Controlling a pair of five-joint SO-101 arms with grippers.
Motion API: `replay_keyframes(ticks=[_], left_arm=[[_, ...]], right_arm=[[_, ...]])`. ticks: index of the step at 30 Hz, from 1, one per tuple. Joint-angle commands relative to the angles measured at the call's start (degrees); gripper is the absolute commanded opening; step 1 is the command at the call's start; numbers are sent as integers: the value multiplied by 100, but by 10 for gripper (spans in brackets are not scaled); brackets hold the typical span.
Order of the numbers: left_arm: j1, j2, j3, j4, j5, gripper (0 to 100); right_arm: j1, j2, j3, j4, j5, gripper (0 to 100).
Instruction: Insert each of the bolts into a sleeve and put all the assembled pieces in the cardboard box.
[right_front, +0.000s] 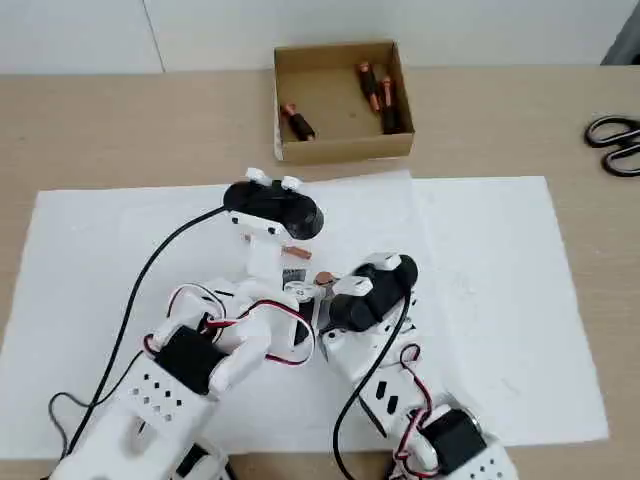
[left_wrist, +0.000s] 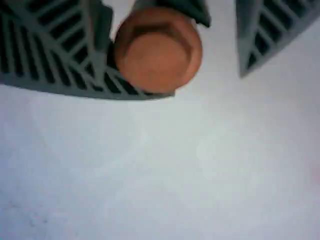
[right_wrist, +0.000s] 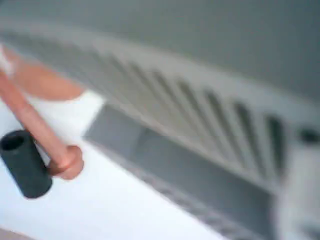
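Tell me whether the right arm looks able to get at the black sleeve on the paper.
Probably yes. The black sleeve sits on the white paper close to the right arm, but a bolt rests against it and may crowd the grasp.

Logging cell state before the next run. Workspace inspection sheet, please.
Surface: white sheet on wooden table.
Job's things: three assembled pieces in cardboard box; bolt beside loose sleeve on the sheet.
Clutter: scissors near table edge.
Grippers: left gripper open around a bolt head; right gripper, state unclear.
Cables: black cable over the sheet; red and white wires on the arms.
Surroundings: pale wall behind table.
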Motion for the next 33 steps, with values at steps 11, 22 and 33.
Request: replay_keyframes(ticks=[11,22,33], left_arm=[[-220,-88,-822,220,-62,169],[-941,-88,-1895,1169,-70,169],[-1292,-88,-2941,1969,-70,169]], right_arm=[[4,-66,-70,-171,-53,4],[347,4,185,-541,-44,4],[1095,-4,246,-514,-18,4]])
